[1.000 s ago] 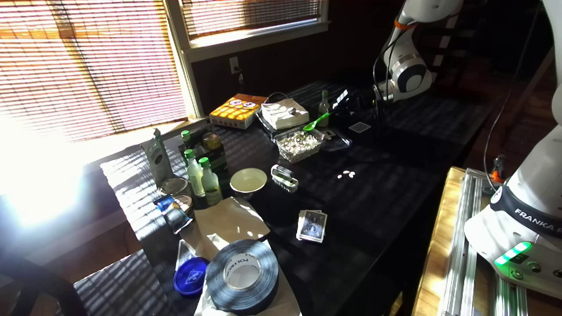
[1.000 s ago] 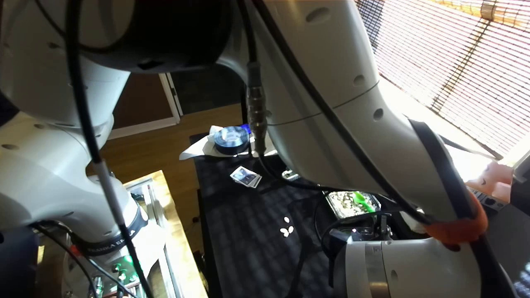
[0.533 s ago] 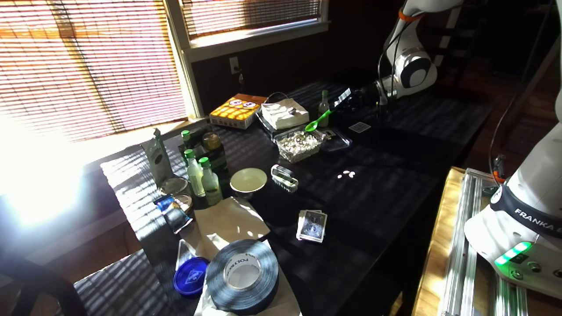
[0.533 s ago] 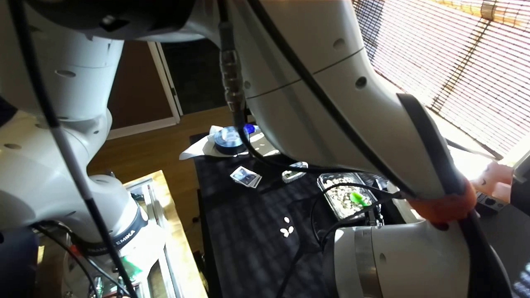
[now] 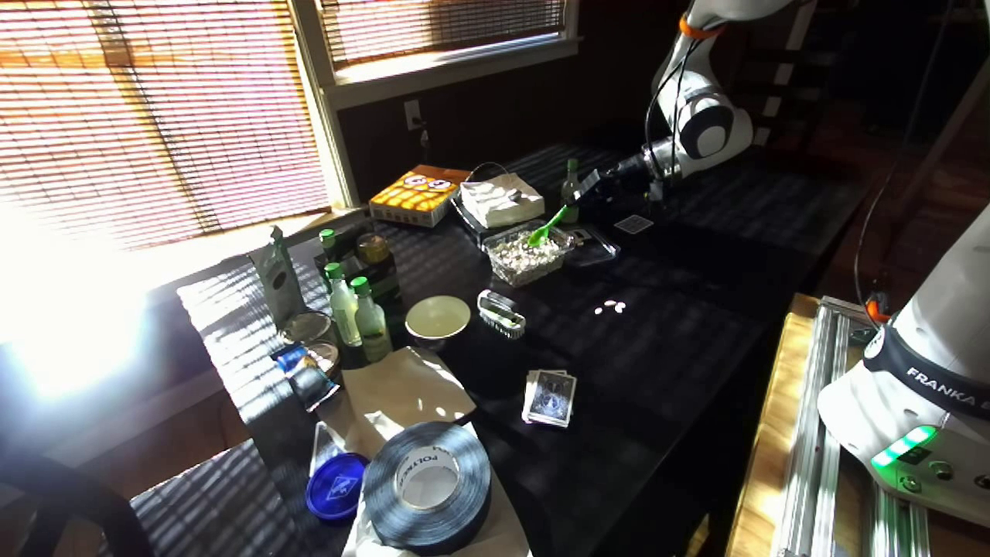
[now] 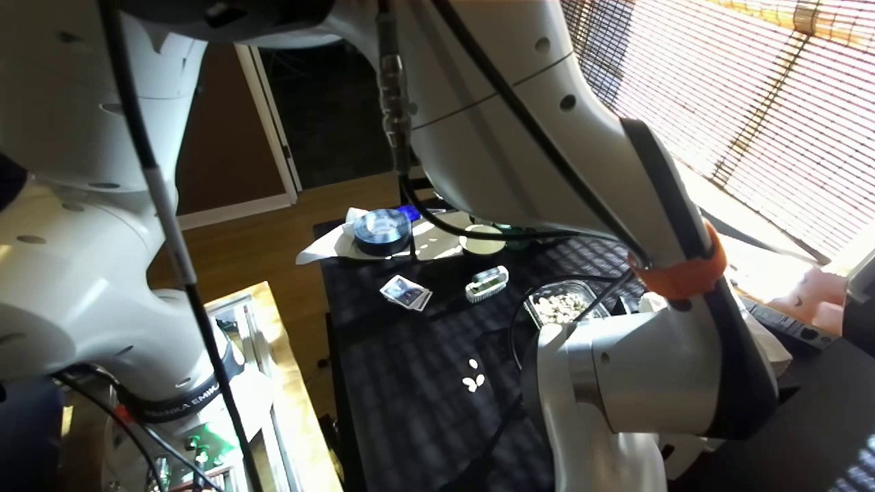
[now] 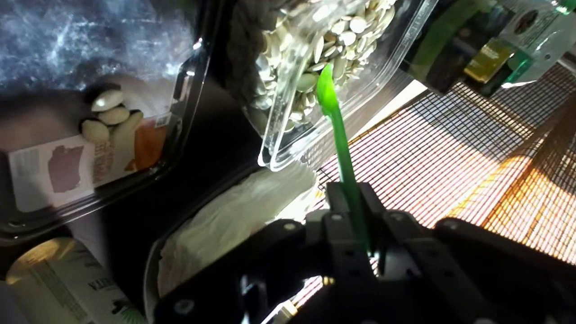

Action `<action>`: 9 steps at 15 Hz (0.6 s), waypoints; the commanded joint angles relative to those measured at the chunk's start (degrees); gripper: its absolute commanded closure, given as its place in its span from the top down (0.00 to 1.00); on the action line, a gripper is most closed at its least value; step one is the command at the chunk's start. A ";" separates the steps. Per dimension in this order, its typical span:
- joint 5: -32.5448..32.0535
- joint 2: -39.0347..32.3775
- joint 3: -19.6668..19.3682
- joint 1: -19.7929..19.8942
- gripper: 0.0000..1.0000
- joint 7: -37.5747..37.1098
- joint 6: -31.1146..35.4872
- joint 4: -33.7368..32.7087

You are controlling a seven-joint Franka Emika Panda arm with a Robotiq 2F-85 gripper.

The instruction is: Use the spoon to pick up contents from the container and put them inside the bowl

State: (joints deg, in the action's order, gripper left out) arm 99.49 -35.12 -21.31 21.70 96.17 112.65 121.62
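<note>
At the container (image 5: 522, 272), spoon (image 7: 343, 148) in pincer (image 7: 352, 198), slanting, tip down

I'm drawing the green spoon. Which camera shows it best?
The wrist view: the green spoon looks biggest there, held by the hand. It's small, near the tub, in an exterior view, and unseen in an exterior view that the arm partly blocks.
</note>
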 commanded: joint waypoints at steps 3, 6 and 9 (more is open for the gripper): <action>0.02 0.05 0.25 -0.17 0.11 -1.27 0.23 -0.01; 0.01 -0.16 0.18 -0.04 0.03 -1.21 0.37 -0.11; 0.26 -0.67 0.06 -0.52 0.03 -0.84 1.71 -0.35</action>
State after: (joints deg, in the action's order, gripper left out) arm 99.72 -35.36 -21.21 21.58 95.00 112.85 121.69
